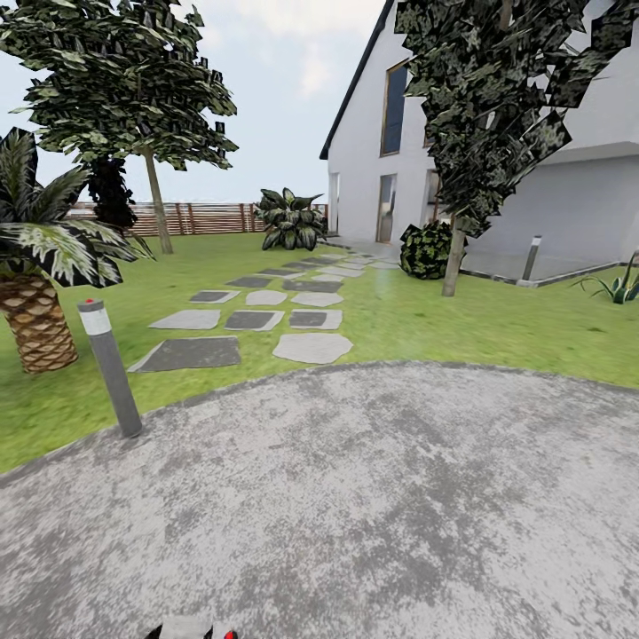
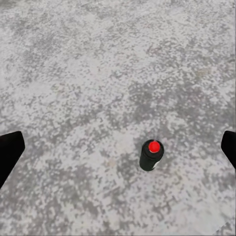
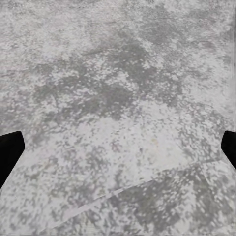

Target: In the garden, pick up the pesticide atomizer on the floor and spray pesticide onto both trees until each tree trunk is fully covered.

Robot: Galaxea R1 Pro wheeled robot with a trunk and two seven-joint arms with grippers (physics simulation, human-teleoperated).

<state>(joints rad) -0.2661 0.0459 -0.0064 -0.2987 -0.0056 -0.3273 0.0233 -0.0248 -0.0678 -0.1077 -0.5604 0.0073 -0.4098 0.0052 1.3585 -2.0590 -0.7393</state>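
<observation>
Left hand [image 2: 118, 147] hangs wide open over grey paving, the pesticide atomizer [image 2: 151, 155] standing upright between its fingers, untouched. Right hand [image 3: 118, 147] is wide and empty. Pickup is pending; next, lower the left hand around the can.

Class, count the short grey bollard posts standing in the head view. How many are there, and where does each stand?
2. One bollard post stands near left, on the grass edge beside the palm. The other bollard post stands far right, by the white house. Others may be hidden.
</observation>
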